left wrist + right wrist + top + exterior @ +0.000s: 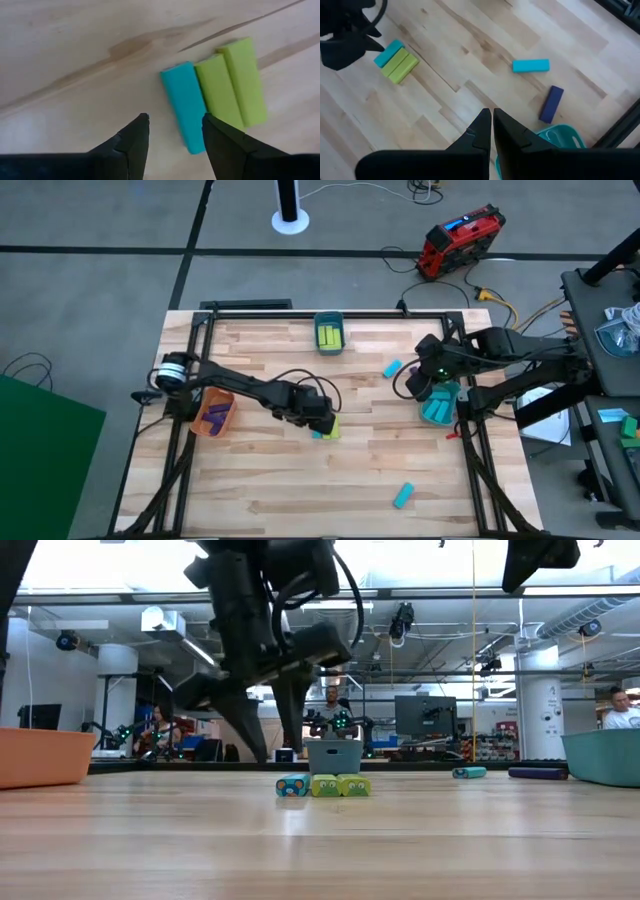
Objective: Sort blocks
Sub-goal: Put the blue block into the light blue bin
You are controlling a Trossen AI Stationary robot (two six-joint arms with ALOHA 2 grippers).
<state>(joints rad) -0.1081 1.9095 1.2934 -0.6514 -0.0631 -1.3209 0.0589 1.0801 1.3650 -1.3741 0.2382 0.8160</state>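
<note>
One cyan block [184, 102] and two yellow-green blocks [218, 91] [245, 80] lie side by side flat on the table's middle [326, 431]. My left gripper [175, 120] hovers open just above them, pointing steeply down, nearer the cyan one; in the low view its fingertips [272, 752] stand clear of the blocks [323, 785]. A cyan block [531, 65] and a purple block [551, 103] lie flat at the far right. Another cyan block [403, 496] lies near the front edge. My right gripper [491, 117] is shut, raised over the teal bin [438, 410].
An orange bin [213, 413] with purple blocks stands at the left. A blue-grey bin [329, 334] with yellow-green blocks stands at the far middle. The teal bin [560, 137] is at the right edge. A dark frame [300, 313] rims the table.
</note>
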